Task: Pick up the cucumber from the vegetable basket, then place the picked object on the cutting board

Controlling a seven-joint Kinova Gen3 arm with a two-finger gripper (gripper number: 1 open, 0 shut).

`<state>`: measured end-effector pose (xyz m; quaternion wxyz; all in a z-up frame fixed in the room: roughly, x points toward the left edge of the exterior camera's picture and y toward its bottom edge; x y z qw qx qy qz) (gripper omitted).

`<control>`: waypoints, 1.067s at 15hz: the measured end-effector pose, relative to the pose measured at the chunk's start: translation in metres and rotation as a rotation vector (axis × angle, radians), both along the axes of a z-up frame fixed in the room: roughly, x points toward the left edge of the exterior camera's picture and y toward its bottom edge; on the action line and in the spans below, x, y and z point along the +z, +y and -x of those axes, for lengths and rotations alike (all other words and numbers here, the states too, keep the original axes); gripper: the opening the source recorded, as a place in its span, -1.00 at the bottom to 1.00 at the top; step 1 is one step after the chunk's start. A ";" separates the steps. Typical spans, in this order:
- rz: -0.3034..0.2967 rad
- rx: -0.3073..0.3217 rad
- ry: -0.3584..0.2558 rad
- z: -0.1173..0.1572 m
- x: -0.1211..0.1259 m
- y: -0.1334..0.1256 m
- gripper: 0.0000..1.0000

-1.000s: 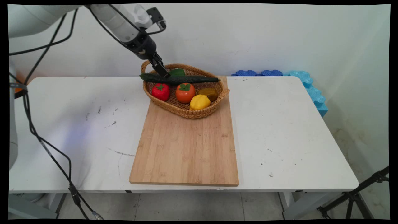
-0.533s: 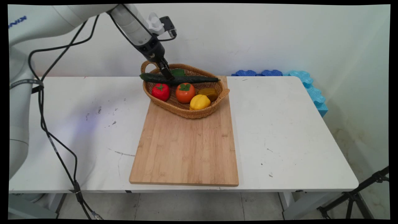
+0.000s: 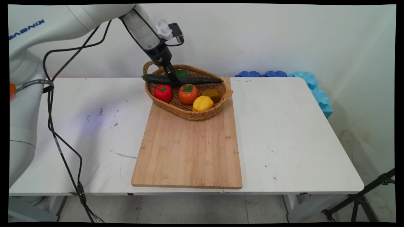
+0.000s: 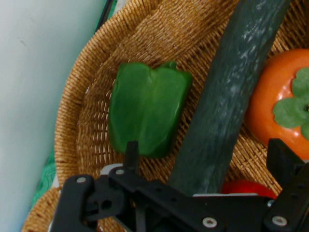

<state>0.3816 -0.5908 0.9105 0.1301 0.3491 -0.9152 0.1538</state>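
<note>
Oval wicker basket [image 3: 189, 114] sits at the far end of a bamboo cutting board [image 3: 189, 151] on the white table [image 3: 300, 132], holding a red tomato [image 3: 163, 93], orange persimmon [image 3: 188, 94], yellow pepper [image 3: 203, 103] and green bell pepper [image 4: 147, 113]. A long dark green cucumber [image 3: 202, 80] lies across the basket's far side. The black gripper [image 3: 175, 82] slants down from the upper left with its fingers spread wide, straddling the cucumber without clamping it.

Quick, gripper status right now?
Gripper: open, one finger on each side of the cucumber in the wicker basket, not gripping it.

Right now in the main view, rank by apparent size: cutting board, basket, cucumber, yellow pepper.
1. cutting board
2. basket
3. cucumber, nearly as long as the basket but thin
4. yellow pepper
</note>
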 end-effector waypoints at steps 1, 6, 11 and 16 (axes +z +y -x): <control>-0.003 -0.002 0.000 0.000 -0.002 -0.002 1.00; -0.017 -0.012 0.001 0.002 -0.012 -0.010 -1.00; -0.031 -0.017 0.000 0.002 -0.019 -0.013 -1.00; -0.026 -0.023 0.007 0.006 -0.018 -0.013 -1.00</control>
